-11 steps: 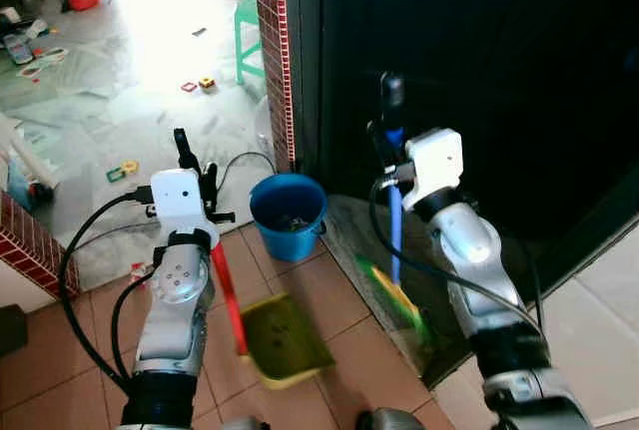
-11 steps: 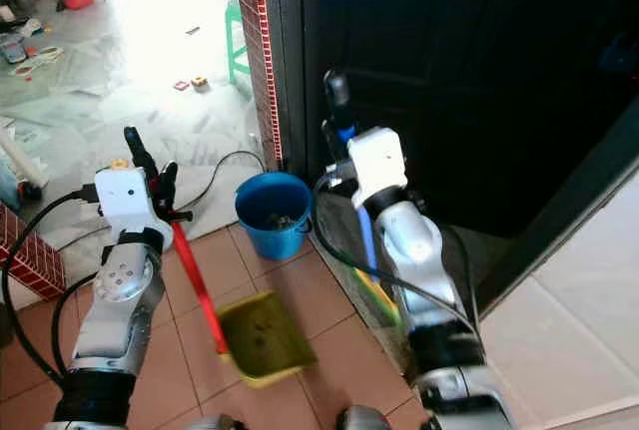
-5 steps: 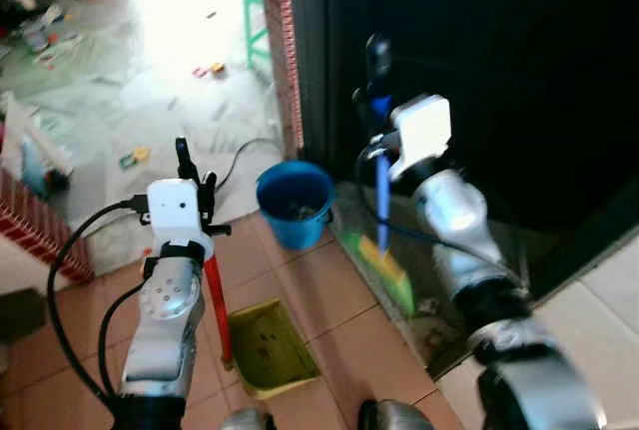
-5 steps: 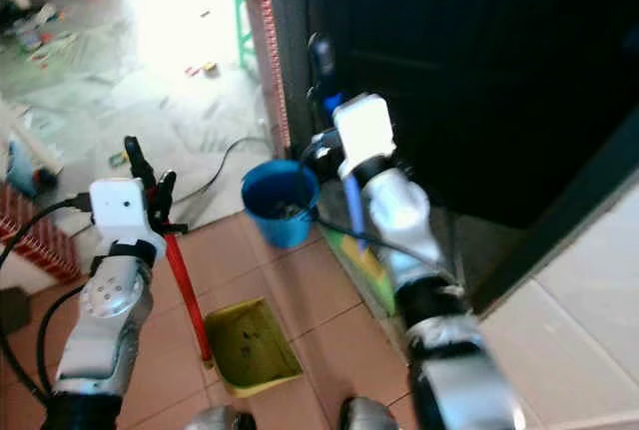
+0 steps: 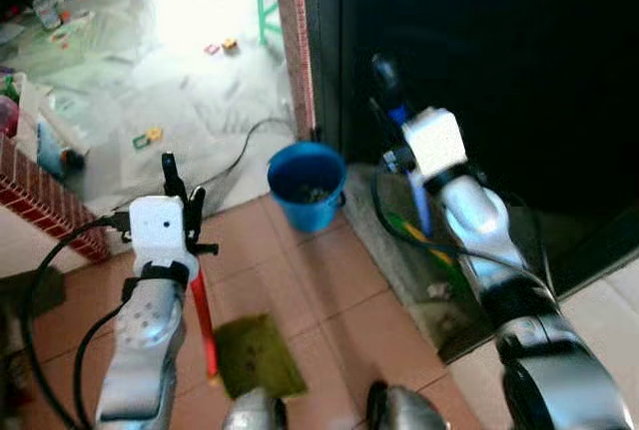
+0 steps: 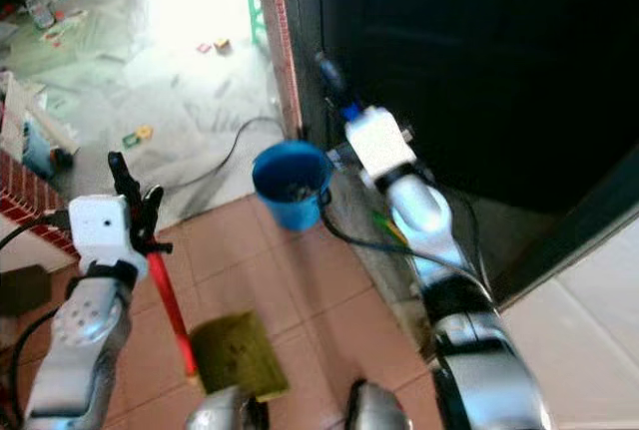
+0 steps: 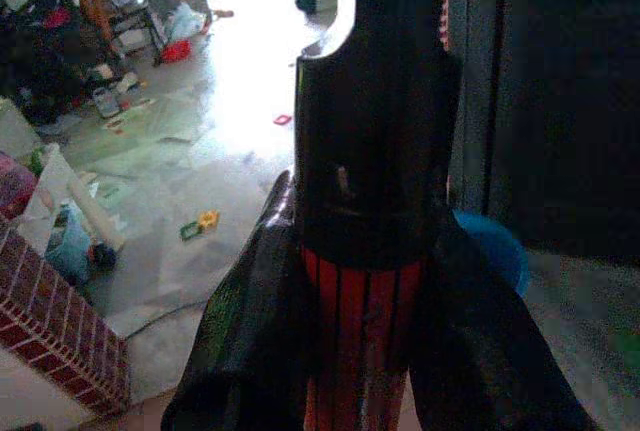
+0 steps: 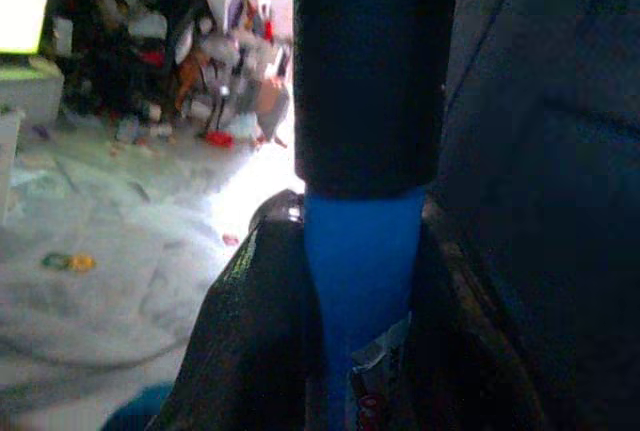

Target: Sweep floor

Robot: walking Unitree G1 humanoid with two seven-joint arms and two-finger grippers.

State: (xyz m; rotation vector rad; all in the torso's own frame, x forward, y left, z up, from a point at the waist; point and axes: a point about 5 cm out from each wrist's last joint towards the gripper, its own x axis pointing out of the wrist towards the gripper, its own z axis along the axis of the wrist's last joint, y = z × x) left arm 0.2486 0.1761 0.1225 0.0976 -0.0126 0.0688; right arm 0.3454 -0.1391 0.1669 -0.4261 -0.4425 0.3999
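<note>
Left end effector point(image 5: 180, 176) grips the red handle of a yellow-green dustpan point(image 5: 258, 354) resting on tiles. Right end effector point(image 5: 389, 101) grips a blue broom point(image 5: 417, 201) at the dark doorway, beside a blue bucket point(image 5: 308, 185).

No legible text, labels, brands, numbers or signs anywhere. Sticker point(image 8: 375, 376) on the blue broom handle point(image 8: 362, 281), low down between the right gripper's fingers point(image 8: 245, 341): silver with a red mark, too blurred to read. Small coloured items scattered on the pale floor beyond the blue bucket point(image 5: 308, 183): too small for any print to be made out.
</note>
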